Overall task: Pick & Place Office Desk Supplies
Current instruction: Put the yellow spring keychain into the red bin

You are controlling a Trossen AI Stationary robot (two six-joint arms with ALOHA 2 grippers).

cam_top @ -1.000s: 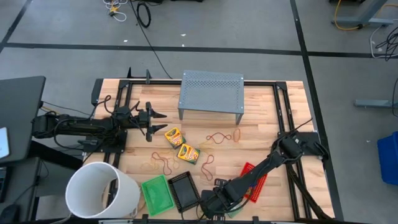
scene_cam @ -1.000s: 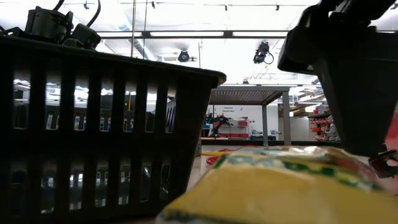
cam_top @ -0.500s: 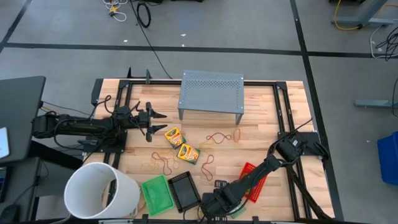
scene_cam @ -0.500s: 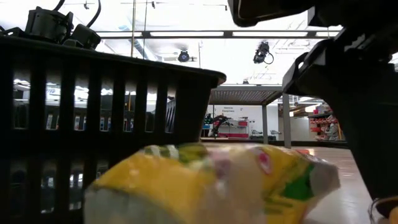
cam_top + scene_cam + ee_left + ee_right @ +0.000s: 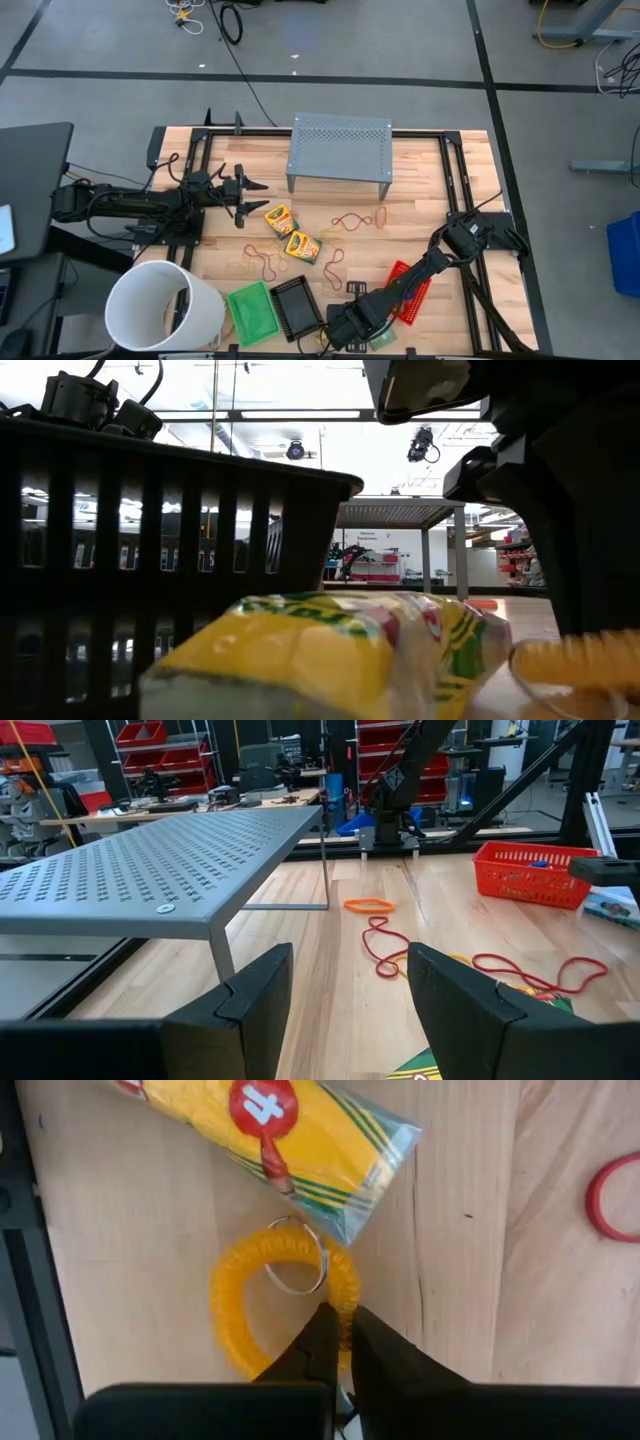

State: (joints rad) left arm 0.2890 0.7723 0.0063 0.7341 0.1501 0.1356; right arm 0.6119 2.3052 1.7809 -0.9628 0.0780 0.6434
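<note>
At the table's near edge, right of the black mesh tray [image 5: 296, 306], right gripper [image 5: 340, 1342] is pinched on the rim of a yellow coiled ring [image 5: 240, 1320] lying flat on the wood. Yellow plastic-wrapped packet [image 5: 270, 1135] lies touching the ring, long axis diagonal. Left gripper [image 5: 243, 195] idles open near the crayon boxes [image 5: 291, 232].

three mesh trays [image 5: 274, 308], two crayon boxes [image 5: 291, 232], perhaps more
</note>
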